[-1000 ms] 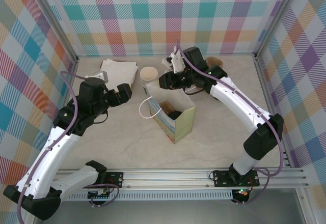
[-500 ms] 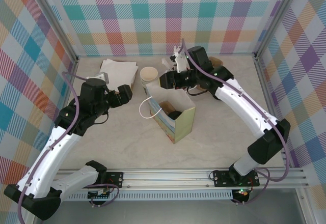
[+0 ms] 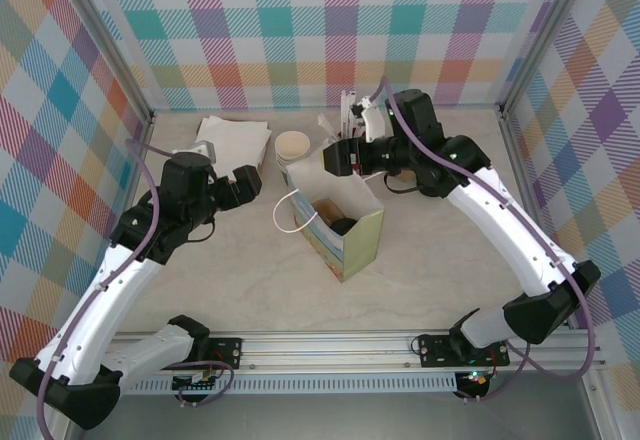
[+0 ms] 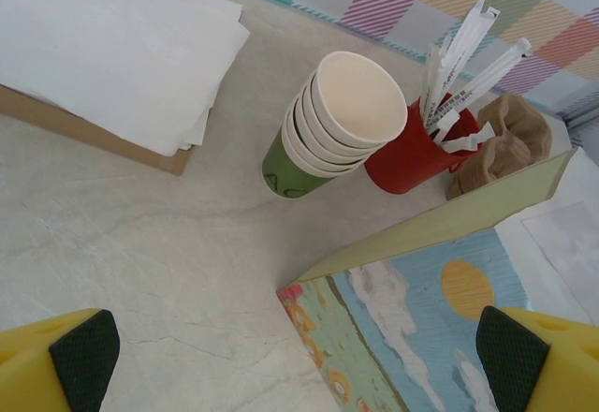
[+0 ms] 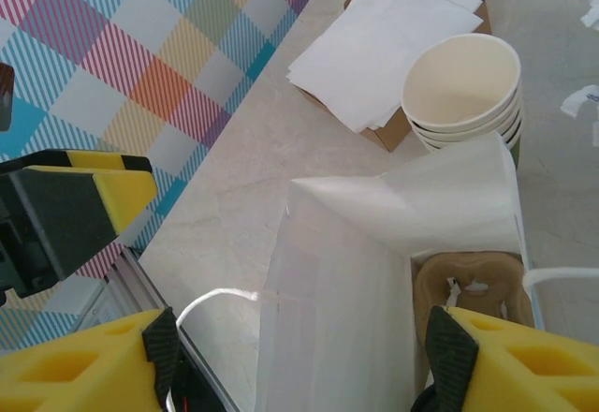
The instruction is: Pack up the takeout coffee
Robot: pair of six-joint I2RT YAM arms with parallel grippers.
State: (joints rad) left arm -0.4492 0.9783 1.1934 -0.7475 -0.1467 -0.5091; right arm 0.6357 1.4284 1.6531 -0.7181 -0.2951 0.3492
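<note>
My left gripper (image 4: 298, 351) hangs over the counter (image 4: 140, 243) by the paper bag (image 3: 352, 245)'s corner, jaws wide apart, empty. The coffee (image 3: 343, 226) sits low inside the bag, black lid showing, upright as far as I can tell. My right gripper (image 5: 304, 346) is above the bag's open mouth, jaws apart, nothing between them. Close behind the bag are the stack of cream cups (image 4: 356, 103) and the red cup of stirrers (image 4: 407, 154).

Risk: nothing steadies the bag. A finger snagging its far wall or the white handle (image 3: 285, 210) could tip bag and coffee. A wide swing back could topple the stirrers.
</note>
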